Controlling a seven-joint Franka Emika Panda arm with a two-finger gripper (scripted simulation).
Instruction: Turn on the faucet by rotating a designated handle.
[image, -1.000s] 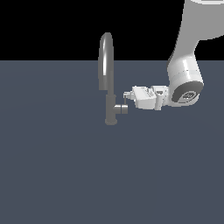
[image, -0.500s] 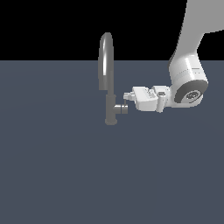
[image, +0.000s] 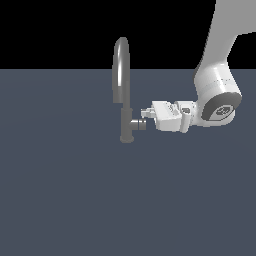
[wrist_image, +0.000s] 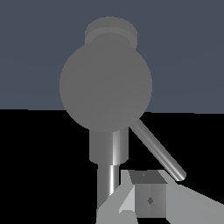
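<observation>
The faucet (image: 122, 85) is a slim grey tap with a high arched spout, standing mid-scene in the exterior view. Its handle (image: 137, 124) is a short stub pointing to the exterior view's right. My gripper (image: 146, 113) lies horizontal, shut with nothing in it, its tips just above the stub's outer end. The wrist view looks end-on at the handle (wrist_image: 106, 85), a round grey disc. A thin pin lever (wrist_image: 157, 151) slants off the disc toward my gripper (wrist_image: 134, 197), stopping close beside the fingertips; contact cannot be told. The faucet (wrist_image: 109, 151) body runs behind the disc.
A flat dark blue-grey floor (image: 65, 200) spreads all around the faucet, with black background above it. My white arm (image: 217, 95) comes down from the exterior view's upper right.
My gripper has sunk slightly toward the handle stub, and the arm's wrist joint has shifted a little to the exterior view's right. The faucet's thin pin lever has begun to turn down; the rest of the faucet looks unchanged.
</observation>
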